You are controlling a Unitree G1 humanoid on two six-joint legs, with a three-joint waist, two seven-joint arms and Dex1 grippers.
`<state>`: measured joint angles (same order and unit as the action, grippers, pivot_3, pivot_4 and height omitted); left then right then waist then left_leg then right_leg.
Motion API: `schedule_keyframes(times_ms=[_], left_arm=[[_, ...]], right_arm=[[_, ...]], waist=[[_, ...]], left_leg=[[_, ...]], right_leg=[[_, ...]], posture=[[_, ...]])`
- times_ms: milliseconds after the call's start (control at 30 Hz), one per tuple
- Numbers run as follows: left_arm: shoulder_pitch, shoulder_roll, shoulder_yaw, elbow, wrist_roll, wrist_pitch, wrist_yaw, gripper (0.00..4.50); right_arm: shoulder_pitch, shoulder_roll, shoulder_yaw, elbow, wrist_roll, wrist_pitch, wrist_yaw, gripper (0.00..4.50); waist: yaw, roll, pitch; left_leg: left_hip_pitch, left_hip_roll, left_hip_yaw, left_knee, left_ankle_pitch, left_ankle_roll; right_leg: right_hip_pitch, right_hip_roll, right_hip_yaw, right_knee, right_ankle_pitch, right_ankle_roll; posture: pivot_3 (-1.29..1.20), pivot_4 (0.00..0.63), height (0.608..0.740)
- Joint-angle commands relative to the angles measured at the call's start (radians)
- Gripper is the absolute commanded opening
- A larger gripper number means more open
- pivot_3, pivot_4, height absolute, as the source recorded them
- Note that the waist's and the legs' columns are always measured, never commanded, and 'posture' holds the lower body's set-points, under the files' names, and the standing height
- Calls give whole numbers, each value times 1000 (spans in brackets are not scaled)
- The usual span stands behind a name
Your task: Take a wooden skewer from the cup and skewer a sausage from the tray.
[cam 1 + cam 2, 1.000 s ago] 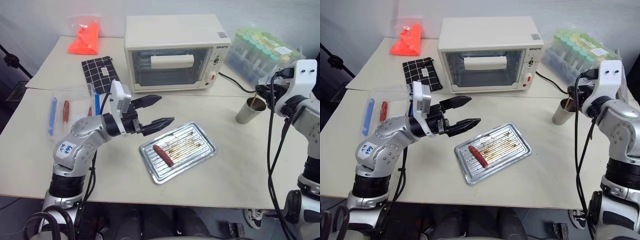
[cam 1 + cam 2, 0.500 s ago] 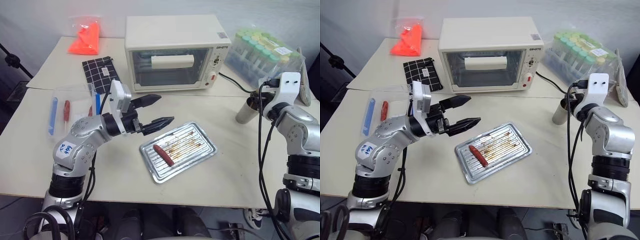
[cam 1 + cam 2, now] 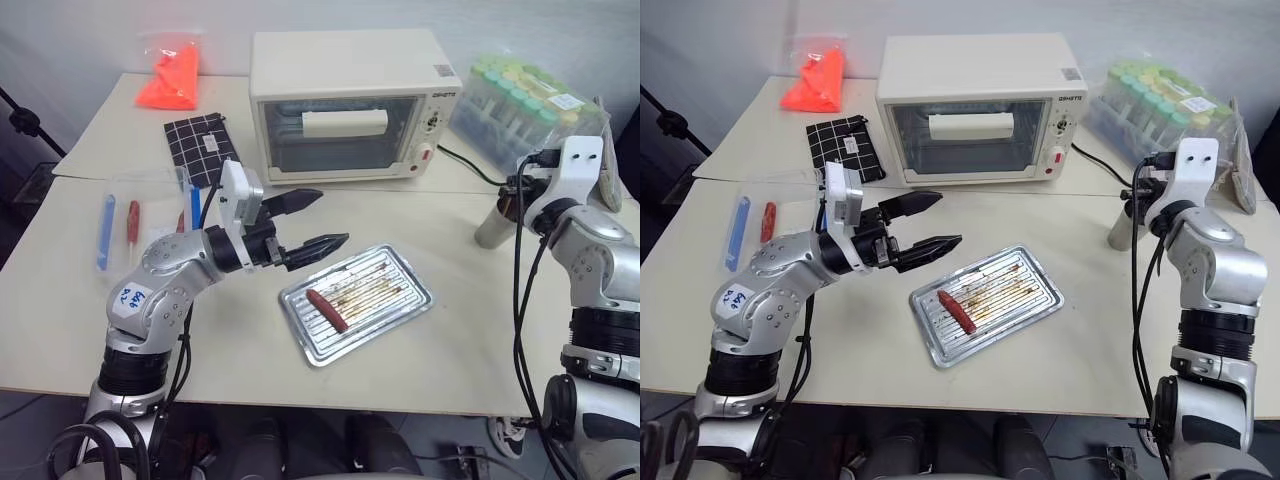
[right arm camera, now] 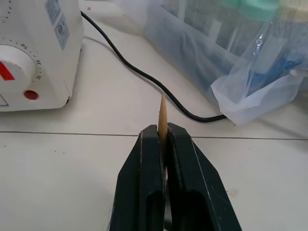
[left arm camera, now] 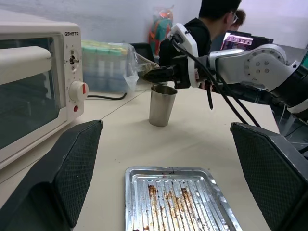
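The right pincer (image 4: 162, 139) has closed since a second ago; its two black fingers (image 4: 144, 183) now clamp the thin pale tan wooden skewer (image 4: 162, 118). That arm has also swung inward and lower, bringing the pincer directly over the small plain grey metal cup (image 5: 161, 105) on the worktop.

The tray (image 3: 356, 303), a shiny silver ridged rectangle with brown grease streaks, lay flat and askew on the table in front of the oven (image 3: 345, 100). The sausage (image 3: 326, 310), short, dark red and smooth, rested diagonally in the tray's end farthest from the cup. The cup (image 5: 161, 105), a plain grey tumbler, stood upright well to the tray's right. The wooden skewer (image 4: 162, 118) stood pinched between the right gripper's (image 4: 162, 139) closed fingers, its pale tip protruding.
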<state>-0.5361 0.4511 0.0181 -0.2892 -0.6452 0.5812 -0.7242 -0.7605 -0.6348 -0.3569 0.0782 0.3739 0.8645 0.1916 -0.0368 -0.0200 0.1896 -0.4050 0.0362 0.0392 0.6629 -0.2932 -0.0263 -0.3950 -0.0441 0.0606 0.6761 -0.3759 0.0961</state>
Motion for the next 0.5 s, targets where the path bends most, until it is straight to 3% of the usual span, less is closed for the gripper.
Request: schedule_keyframes(times_ms=[33, 133, 233, 333, 500], left_arm=[[2, -4, 3, -16, 8, -30, -13, 4500], [6, -11, 8, -18, 11, -43, -10, 4500], [6, -26, 18, -16, 17, -61, 8, 4500], [0, -50, 17, -1, 45, -91, 37, 4500], [-9, -112, -20, 72, 122, -162, 76, 4500]], right_arm=[[-145, -80, -126, -143, 90, 174, -35, 66], [-296, -29, -260, -165, 160, 409, -124, 66], [-500, 181, -527, -188, 143, 695, -271, 66], [-582, 425, -728, -267, 142, 750, -466, 66], [-546, 752, -836, -459, 263, 750, -672, 66]], waist=[[2, 0, 0], [0, 0, 0], [-6, 0, 0], [-17, 1, -1], [-16, 1, -1]], left_leg=[[0, 0, 0, 0, 0, 0], [0, 1, -1, -1, 0, 0], [0, 1, 0, 0, 0, 0], [1, 1, -1, -1, 1, -1], [-3, 0, -1, -2, 1, -1]], right_leg=[[0, 0, 0, 0, 0, 0], [0, 1, -1, -1, 0, 0], [0, 0, 0, 0, 0, 0], [-1, 0, -1, 3, 0, -1], [-5, 0, -1, 5, 0, -1]], posture=[[0, 150, 740], [0, 150, 740], [0, 150, 740], [0, 150, 740], [0, 150, 740]])
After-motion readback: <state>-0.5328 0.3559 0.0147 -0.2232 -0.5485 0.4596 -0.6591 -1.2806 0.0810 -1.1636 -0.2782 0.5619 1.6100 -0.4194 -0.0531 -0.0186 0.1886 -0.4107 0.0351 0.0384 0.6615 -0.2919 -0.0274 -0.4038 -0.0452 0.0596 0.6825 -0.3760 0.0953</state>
